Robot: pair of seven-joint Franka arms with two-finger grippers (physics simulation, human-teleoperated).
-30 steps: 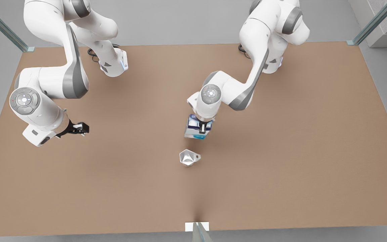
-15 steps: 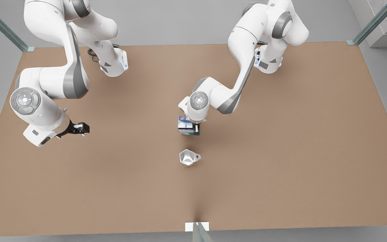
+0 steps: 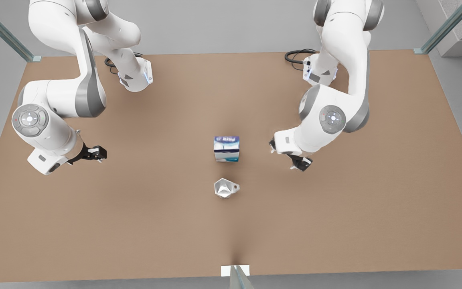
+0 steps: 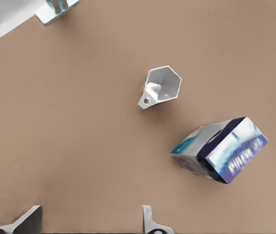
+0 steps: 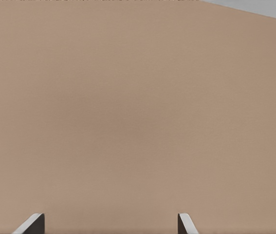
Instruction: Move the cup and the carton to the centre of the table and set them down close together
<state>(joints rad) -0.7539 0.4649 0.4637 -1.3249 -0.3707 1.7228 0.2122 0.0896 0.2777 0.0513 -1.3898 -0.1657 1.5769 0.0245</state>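
Note:
The white and blue carton [image 3: 226, 149] [image 4: 220, 151] stands upright near the middle of the brown table [image 3: 375, 200]. The faceted silver cup [image 3: 225, 188] [image 4: 163, 87] sits just in front of it with a small gap, its handle toward the front view's right. My left gripper [image 3: 300, 163] [image 4: 89, 226] hangs open at the front view's right, well clear of the carton. Far off at the front view's left, my right gripper [image 3: 99, 153] [image 5: 108, 224] waits open over bare table.
A white bracket [image 3: 235, 271] [image 4: 55, 9] sits at the table's near edge. Both arm bases and a black cable [image 3: 297, 56] stand along the far edge. Bare brown surface lies all around the two objects.
The left gripper, shut on the carton a second ago, moved it toward the front view's left, let it go and drew away to the right. The right arm and the cup stayed still.

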